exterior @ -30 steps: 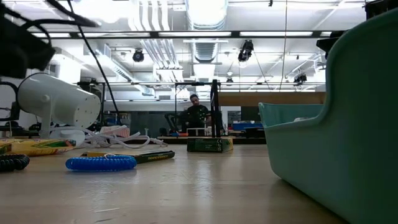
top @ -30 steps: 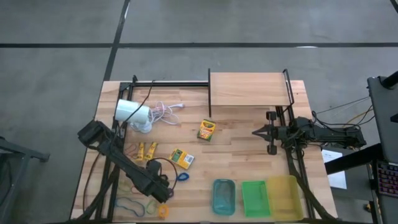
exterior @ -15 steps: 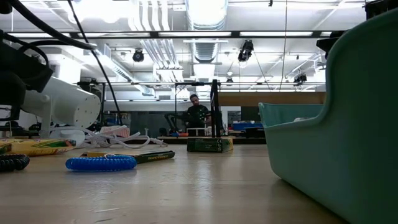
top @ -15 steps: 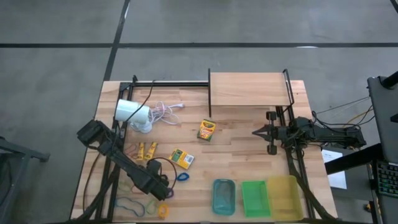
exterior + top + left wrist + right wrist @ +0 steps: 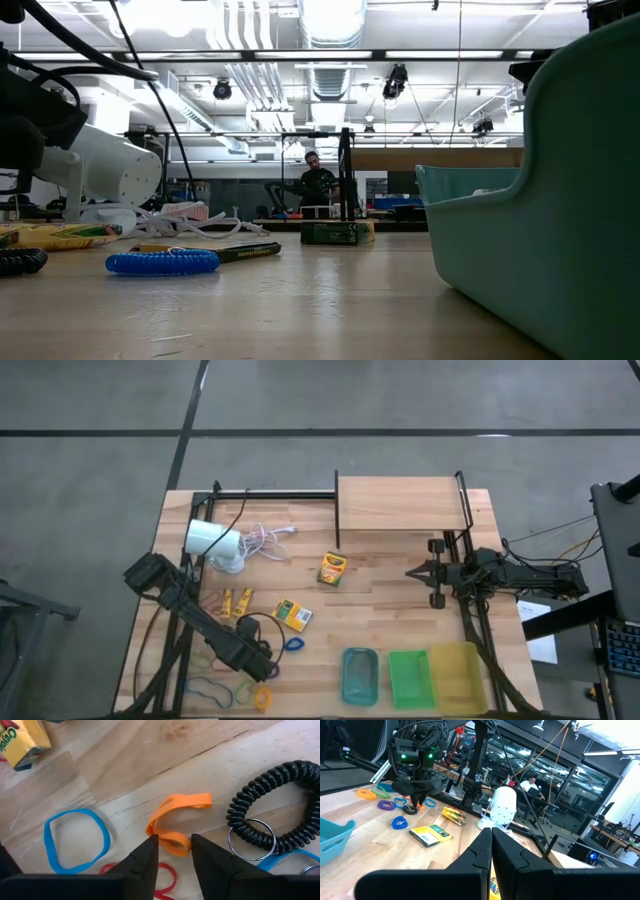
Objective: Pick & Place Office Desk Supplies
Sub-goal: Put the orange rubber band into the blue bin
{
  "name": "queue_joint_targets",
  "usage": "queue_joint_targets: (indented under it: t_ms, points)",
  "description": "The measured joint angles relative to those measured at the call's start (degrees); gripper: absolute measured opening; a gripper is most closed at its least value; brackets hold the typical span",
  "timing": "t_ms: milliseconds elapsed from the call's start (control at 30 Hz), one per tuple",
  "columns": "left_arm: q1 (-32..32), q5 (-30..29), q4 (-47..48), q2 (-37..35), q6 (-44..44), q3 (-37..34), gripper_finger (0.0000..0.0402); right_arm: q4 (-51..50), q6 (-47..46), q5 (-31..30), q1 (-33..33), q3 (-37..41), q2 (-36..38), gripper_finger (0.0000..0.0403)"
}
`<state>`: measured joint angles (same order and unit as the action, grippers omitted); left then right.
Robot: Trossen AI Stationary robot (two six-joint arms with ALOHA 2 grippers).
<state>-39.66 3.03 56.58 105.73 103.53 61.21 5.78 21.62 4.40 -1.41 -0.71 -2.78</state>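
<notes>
An orange loop (image 5: 175, 820) lies folded on the wood at the table's near left. My left gripper (image 5: 174, 846) points down over it, with the loop's near fold between its fingertips. Beside it lie a black coil with a key ring (image 5: 277, 805), a blue loop (image 5: 75, 840) and a red loop (image 5: 167, 875). Two crayon boxes (image 5: 332, 568) (image 5: 293, 614) and small yellow pieces (image 5: 232, 601) lie flat farther back. My right gripper (image 5: 412, 571) waits shut and level at the table's right. My left gripper has the orange loop's folded near end (image 5: 176, 843) between its two fingers, which come from above and point down. The fold fills the gap between the fingertips. The rest of the loop lies flat on the table.
A white lamp (image 5: 212, 540) with its cord (image 5: 262, 540) stands at the far left, and a wooden shelf (image 5: 400, 505) at the far middle. Teal (image 5: 360, 675), green (image 5: 408, 678) and yellow (image 5: 455, 675) trays line the near right edge. Other loops (image 5: 205, 688) lie near the front left corner.
My left gripper has sunk a little toward the table over the loops, then held still. Nothing on the table has moved.
</notes>
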Motion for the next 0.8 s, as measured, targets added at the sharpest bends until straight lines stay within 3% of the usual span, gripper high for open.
queue_joint_targets:
  t_ms: [800]
  points:
    - [0.0,0.0,-0.8,0.1,-0.2,0.0,0.0117,0.0,0.0,0.0,0.0,0.0,0.0,0.0008]
